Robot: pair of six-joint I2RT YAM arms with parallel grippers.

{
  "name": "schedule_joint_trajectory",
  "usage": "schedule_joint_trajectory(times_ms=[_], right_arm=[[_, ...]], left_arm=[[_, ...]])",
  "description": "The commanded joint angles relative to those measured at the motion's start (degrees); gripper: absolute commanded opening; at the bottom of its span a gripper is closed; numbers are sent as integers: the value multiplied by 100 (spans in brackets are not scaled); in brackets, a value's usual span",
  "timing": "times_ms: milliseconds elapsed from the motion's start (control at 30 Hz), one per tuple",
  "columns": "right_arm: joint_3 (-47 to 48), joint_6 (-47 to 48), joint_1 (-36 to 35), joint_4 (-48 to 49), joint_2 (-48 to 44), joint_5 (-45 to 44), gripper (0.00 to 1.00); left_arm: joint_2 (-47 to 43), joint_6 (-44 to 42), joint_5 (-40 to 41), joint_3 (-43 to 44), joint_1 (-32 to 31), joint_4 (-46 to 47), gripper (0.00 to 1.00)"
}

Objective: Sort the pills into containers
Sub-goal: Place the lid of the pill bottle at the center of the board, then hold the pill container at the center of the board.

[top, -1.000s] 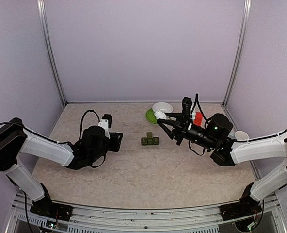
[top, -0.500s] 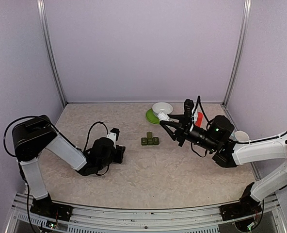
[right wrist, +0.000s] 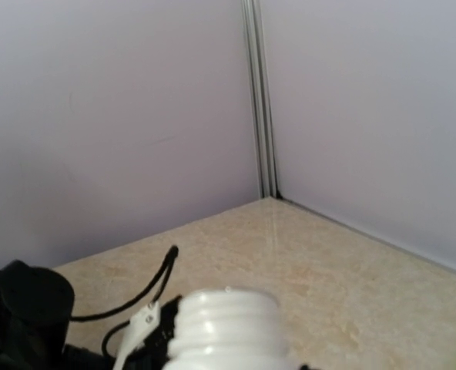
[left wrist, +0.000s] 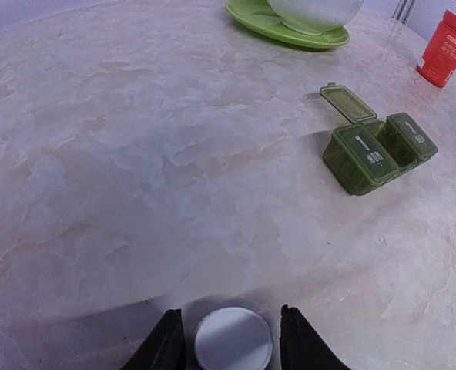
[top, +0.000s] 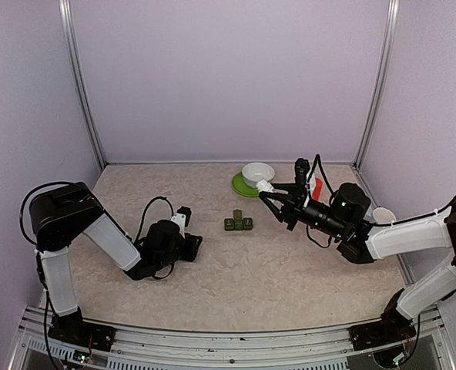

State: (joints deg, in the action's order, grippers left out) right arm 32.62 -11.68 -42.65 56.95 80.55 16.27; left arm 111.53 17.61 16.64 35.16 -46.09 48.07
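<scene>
Left gripper point(left wrist: 232, 312) is down at the tabletop point(top: 212, 285), left of its centre, with its fingers point(left wrist: 166, 343) standing on either side of a small white round cap point(left wrist: 233, 341). A thin gap shows on both sides of the cap, so the jaws are released rather than pinching it. Right gripper point(top: 265, 190) is raised over the right half of the tabletop and is clenched on a small white bottle point(right wrist: 224, 324), whose open threaded neck fills the bottom of the right wrist view. The containers point(left wrist: 378, 150), a dark green strip of three joined compartments, sit about mid-tabletop, a little toward the far edge, between the two grippers and apart from both. Their middle lid point(left wrist: 350, 102) is flipped open toward the far edge, and the two outer lids are closed. Near the far edge, a white bowl point(top: 258, 171) rests on a green plate point(top: 239, 185). A red bottle point(left wrist: 446, 48) stands upright to the right of them.
</scene>
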Motion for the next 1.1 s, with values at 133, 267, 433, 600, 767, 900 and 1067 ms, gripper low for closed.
schedule_joint_trajectory(times_ms=[133, 267, 433, 600, 767, 900, 1067], right_arm=[[-9, -229, 238, 453, 619, 430, 17], [65, -283, 363, 539, 970, 596, 17], [223, -275, 454, 520, 1417, 799, 17], [459, -176, 484, 337, 1793, 939, 17], [691, -51, 519, 149, 2065, 956, 18], [845, -7, 563, 21, 2267, 989, 18], [977, 21, 587, -144, 2406, 1005, 18]], left_arm=[[1, 61, -111, 4, 62, 161, 55], [-226, 110, -129, -22, 97, 102, 60], [-528, 86, -251, 156, 126, -146, 76], [-660, 30, -420, 515, 188, -436, 89], [-509, -88, -624, 1022, 365, -689, 96], [-167, -176, -1127, 1507, 555, -703, 99], [339, -431, -1433, 2017, 562, -702, 99]])
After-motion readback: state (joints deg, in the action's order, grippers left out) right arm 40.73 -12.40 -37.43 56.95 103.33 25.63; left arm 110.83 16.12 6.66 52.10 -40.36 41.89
